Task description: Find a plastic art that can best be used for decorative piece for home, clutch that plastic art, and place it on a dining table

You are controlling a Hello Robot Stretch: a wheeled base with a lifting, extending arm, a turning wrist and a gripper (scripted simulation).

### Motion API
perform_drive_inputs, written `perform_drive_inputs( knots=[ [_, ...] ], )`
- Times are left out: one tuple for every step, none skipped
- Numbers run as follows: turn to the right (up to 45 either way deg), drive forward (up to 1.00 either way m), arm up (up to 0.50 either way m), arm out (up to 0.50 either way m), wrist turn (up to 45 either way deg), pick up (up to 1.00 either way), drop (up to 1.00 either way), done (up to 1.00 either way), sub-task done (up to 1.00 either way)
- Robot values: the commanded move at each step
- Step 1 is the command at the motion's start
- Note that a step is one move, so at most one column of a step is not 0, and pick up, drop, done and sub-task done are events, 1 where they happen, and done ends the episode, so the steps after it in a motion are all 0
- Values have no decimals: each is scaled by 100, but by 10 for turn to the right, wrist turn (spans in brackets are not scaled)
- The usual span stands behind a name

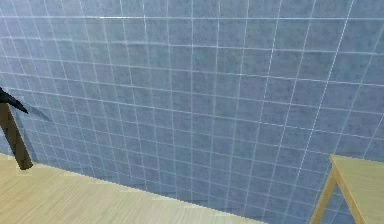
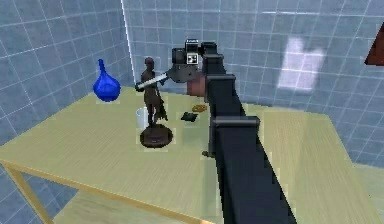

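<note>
Where the arm [image 2: 235, 140] reaches out, a big pale table [image 2: 90, 150] with wooden legs stands in a corner of blue tiled walls [image 2: 60, 40]. On the table, a dark statue [image 2: 153, 110] of a person stands upright on a round brown base, near the far side. The gripper [image 2: 140, 86] is up by the statue's chest, and its thin fingers [image 2: 160, 78] point toward the arm side view's left. The statue stands on the table right at the fingers, so I cannot tell if they have hold of it or of anything.

Left of the statue and a bit further back is a blue vase [image 2: 106, 85] with a round belly and a thin neck. A small clear glass [image 2: 141, 117] sits just beside the statue's legs. Between the statue and the arm lie a small flat dark thing [image 2: 190, 117] and, behind it, a small brown thing [image 2: 199, 104].

In the forward view, a blue tiled wall [image 1: 200, 90] is close ahead, and a light wood floor [image 1: 60, 195] runs along its foot. A pale table corner [image 1: 360, 175] with a wooden leg pokes in at the bottom right. A dark brown post [image 1: 15, 135] stands at the left edge.
</note>
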Motion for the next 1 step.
perform_drive_inputs(
  knots=[
    [0, 0, 0, 0, 420, 0, 0, 0, 0]
  ],
)
